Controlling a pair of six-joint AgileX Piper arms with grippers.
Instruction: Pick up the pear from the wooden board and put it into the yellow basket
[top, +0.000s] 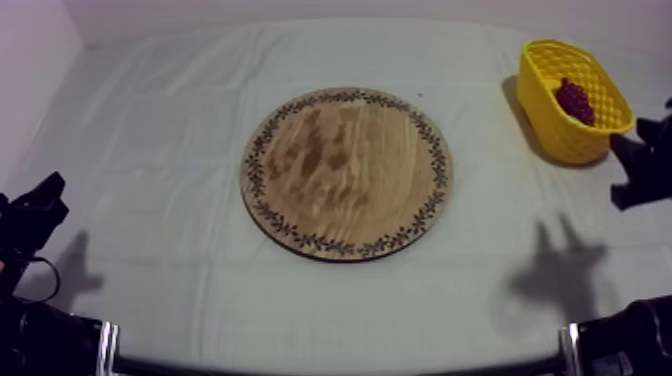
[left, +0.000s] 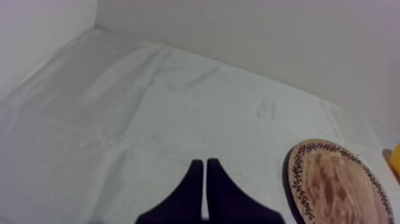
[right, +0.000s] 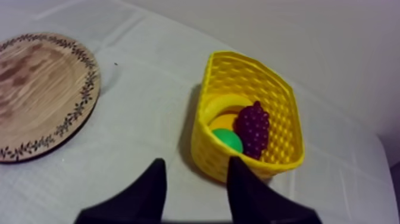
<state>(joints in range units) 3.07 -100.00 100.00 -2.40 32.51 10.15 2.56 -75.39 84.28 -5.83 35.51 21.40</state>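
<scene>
The round wooden board (top: 347, 172) lies bare at the table's middle; its rim also shows in the left wrist view (left: 339, 184) and the right wrist view (right: 41, 89). The yellow basket (top: 553, 115) stands at the far right. Inside it lie the green pear (right: 228, 140), a bunch of dark red grapes (right: 255, 128) and a partly hidden yellow fruit (right: 223, 121). My right gripper (right: 196, 179) (top: 640, 170) is open with nothing between its fingers, just in front of the basket's near wall; the top view has it beside the basket. My left gripper (left: 205, 179) is shut on nothing, low at the left (top: 40, 205).
The grey-white cloth (top: 150, 150) is wrinkled but flat around the board. Walls close the far side and the left side of the table. The basket stands close to the table's right edge.
</scene>
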